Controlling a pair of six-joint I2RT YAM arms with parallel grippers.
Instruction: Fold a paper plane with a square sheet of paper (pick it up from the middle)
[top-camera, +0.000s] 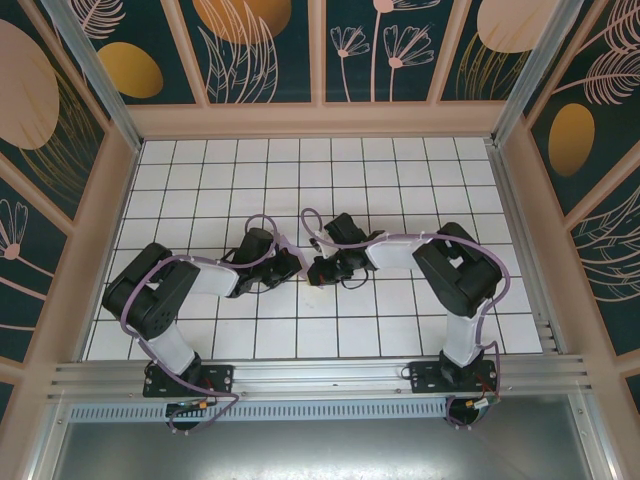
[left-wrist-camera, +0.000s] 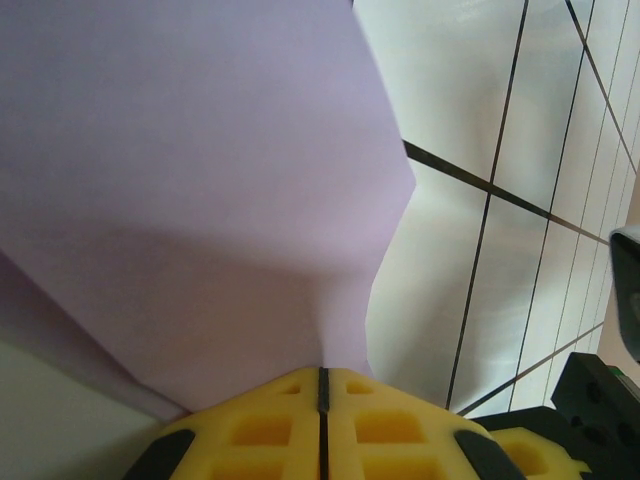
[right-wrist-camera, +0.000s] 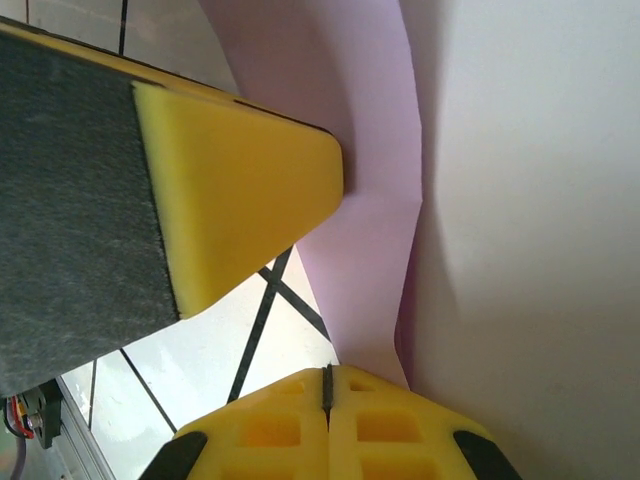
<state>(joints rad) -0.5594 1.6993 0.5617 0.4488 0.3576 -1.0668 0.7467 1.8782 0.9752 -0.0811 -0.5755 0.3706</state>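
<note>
You have the left gripper (left-wrist-camera: 322, 385) and right gripper (right-wrist-camera: 326, 378) clamped on the square sheet of paper (left-wrist-camera: 200, 200), bowed above the table (top-camera: 400, 170) middle: light, limp, easily creased, best pinched at its edges.

The lavender paper (left-wrist-camera: 200, 200) runs off the left wrist view's top and left edges.

The top external camera looks steeply down from above and behind the arm bases (top-camera: 190, 380), over the whole tiled surface (top-camera: 400, 190) to the far wall (top-camera: 320, 60). The wrist cameras sit just behind the left tool (left-wrist-camera: 322, 375) and the right tool (right-wrist-camera: 326, 372), facing along the yellow fingers (left-wrist-camera: 260, 430), very near the lavender paper (left-wrist-camera: 200, 200). All three share the surface's middle.
</note>
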